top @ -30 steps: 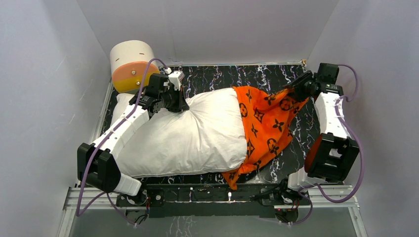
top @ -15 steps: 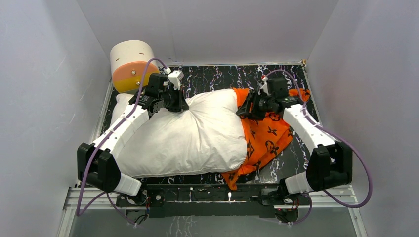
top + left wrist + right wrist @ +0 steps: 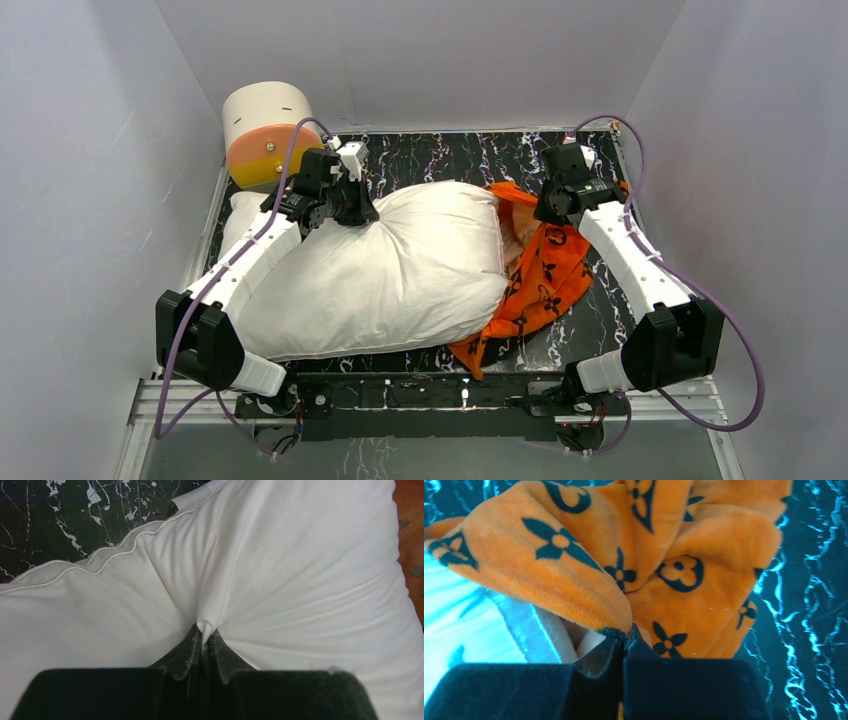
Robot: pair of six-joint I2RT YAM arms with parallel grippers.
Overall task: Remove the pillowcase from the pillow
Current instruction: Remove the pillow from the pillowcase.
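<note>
Both grippers [image 3: 204, 632] [image 3: 626, 630] clamped, pillow [image 3: 300, 580] left, pillowcase [image 3: 704, 580] right

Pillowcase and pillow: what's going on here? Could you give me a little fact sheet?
pillow: large plain white cushion, lying across the black marbled table
pillowcase: orange plush cover with black motifs, bunched at the pillow's right end
left gripper: shut, pinching the pillow's fabric
right gripper: shut on the pillowcase's edge
nearby: cream-and-orange cylinder in the far left corner
</note>
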